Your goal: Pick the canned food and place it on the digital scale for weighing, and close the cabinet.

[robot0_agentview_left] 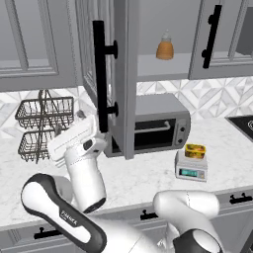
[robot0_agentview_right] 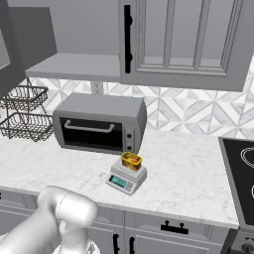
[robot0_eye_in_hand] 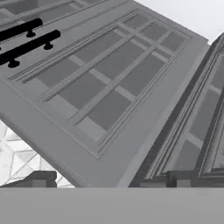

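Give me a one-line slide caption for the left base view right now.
Canned food sits on the digital scale; cabinet door stands open, arm raised beside it.

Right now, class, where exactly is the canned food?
The canned food sits on top of the digital scale on the marble counter, just right of the toaster oven in the left base view.

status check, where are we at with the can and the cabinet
Gripper open, empty, up by the cabinet door. Can sits on the scale. Door not yet shut. Nothing in the way.
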Controlling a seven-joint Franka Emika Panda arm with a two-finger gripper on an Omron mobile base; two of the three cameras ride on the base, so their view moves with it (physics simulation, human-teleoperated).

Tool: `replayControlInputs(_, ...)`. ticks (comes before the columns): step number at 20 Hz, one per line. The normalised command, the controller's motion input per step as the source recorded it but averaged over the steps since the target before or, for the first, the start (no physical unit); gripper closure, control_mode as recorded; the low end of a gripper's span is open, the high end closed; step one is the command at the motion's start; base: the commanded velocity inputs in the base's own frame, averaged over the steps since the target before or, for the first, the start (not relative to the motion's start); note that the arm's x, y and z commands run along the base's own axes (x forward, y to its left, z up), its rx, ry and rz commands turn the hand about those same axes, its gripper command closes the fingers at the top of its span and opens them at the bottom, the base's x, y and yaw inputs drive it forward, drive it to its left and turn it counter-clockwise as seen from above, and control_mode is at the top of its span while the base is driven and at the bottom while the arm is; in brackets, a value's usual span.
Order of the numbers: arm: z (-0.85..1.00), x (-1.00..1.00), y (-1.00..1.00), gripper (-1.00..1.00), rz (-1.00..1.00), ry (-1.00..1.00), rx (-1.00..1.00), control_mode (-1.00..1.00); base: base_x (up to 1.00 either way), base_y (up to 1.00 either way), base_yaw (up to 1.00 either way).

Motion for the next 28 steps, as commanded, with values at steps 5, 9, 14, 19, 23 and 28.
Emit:
replayControlInputs(5, 0.3, 0.43, -0.68, -1.0, -0.16, 0.17, 0.5, -1.0, 0.0, 0.0, 0.0)
replayControlInputs(9, 0.5, 0.52, -0.85, -1.0, -0.13, 0.13, 0.49, -1.0, 0.0, 0.0, 0.0)
replayControlInputs(14, 0.62, 0.56, -0.86, -1.0, -0.1, 0.08, 0.46, -1.0, 0.0, 0.0, 0.0)
replayControlInputs(19, 0.6, 0.52, -0.85, -1.0, -0.07, 0.04, 0.45, -1.0, 0.0, 0.0, 0.0)
replayControlInputs(23, 0.56, 0.54, -0.82, -1.0, -0.05, 0.01, 0.44, -1.0, 0.0, 0.0, 0.0)
replayControlInputs(28, 0.34, 0.73, -0.48, -1.0, -0.06, 0.05, 0.36, -1.0, 0.0, 0.0, 0.0)
